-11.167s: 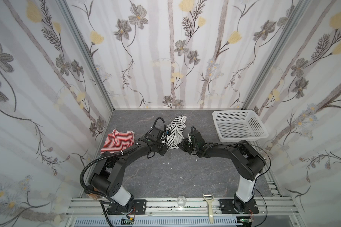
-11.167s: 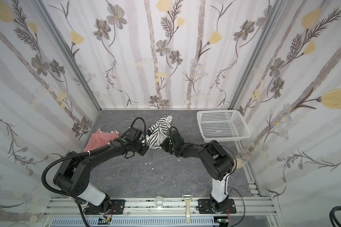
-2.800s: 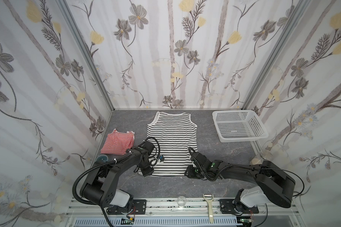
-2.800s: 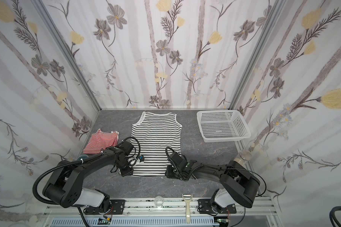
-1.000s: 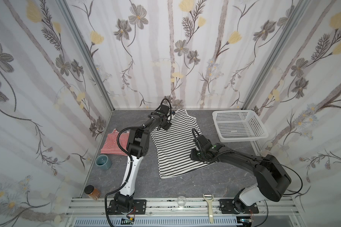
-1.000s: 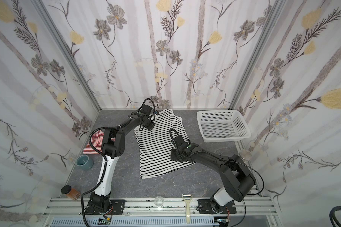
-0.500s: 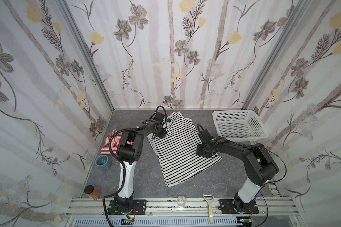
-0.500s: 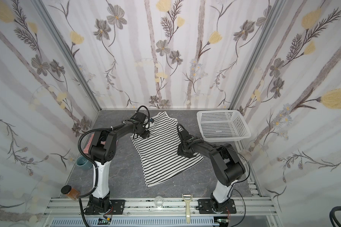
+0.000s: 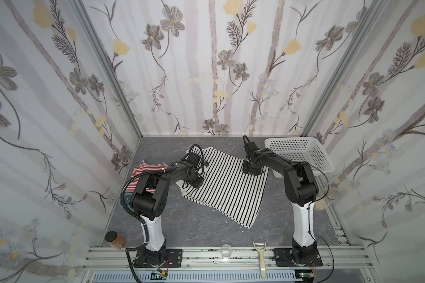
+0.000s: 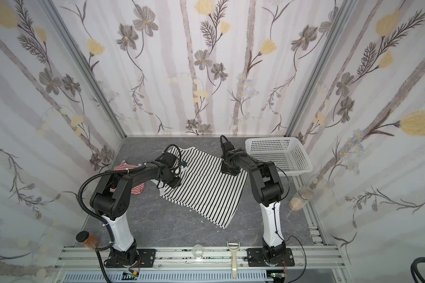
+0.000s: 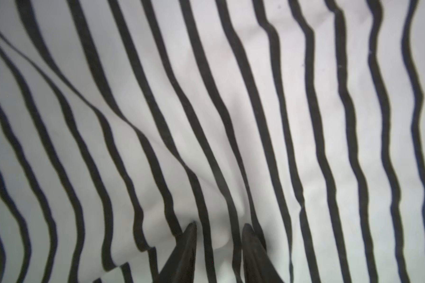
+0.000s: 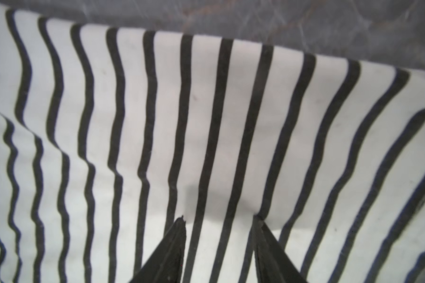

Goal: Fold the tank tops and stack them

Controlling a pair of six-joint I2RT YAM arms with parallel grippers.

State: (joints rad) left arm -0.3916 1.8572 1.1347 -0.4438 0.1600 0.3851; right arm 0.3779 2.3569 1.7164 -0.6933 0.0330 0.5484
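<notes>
White perforated basket (image 9: 290, 139), rear right of tabletop (image 9: 206, 227). Black-striped tank top (image 9: 231, 186) lay askew mid-tabletop; we logged left tool (image 11: 220, 224) and right tool (image 12: 219, 217) parted on it, grasp undeterminable.

The black-striped tank top (image 9: 226, 186), first bunched in the air between both hands and then spread flat with its neck at 12 o'clock, is turning counter-clockwise on the table (image 9: 206, 232). Its hem is swinging round to lie between 3 and 5 o'clock, and its neck end is moving to 9 o'clock. The left hand (image 9: 194, 182) is coming back from the 12 o'clock edge toward 9 o'clock, with its arm folding. The right hand (image 9: 250, 169) is travelling out toward 1 o'clock, nearing the white basket (image 9: 302, 147).
</notes>
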